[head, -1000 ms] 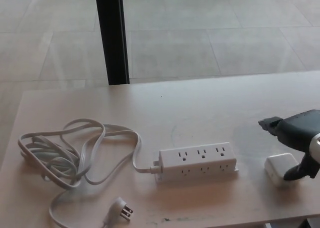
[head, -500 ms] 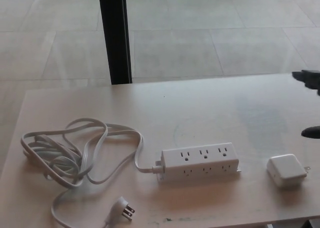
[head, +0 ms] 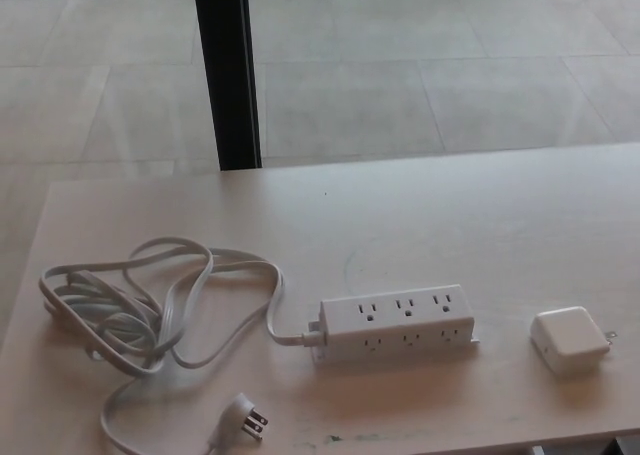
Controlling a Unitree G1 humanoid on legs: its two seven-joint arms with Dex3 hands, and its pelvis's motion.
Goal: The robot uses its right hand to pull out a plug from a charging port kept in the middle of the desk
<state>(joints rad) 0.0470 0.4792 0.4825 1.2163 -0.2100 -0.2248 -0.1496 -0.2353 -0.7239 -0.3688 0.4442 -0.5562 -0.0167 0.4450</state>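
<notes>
fingers are nowhere on my feed right now, neither hand shows at all, so no clue if they're spread or closed. on the desk (head: 420,205) i've got the white power strip (head: 396,321) sitting about mid-table, all its sockets bare. white charger plug (head: 569,339) lies on its side off to the right of the strip, apart from it, prongs poking right. strip's cord (head: 150,305) is bundled up at the left, and its own flat plug (head: 243,419) lies loose near the front edge.
</notes>
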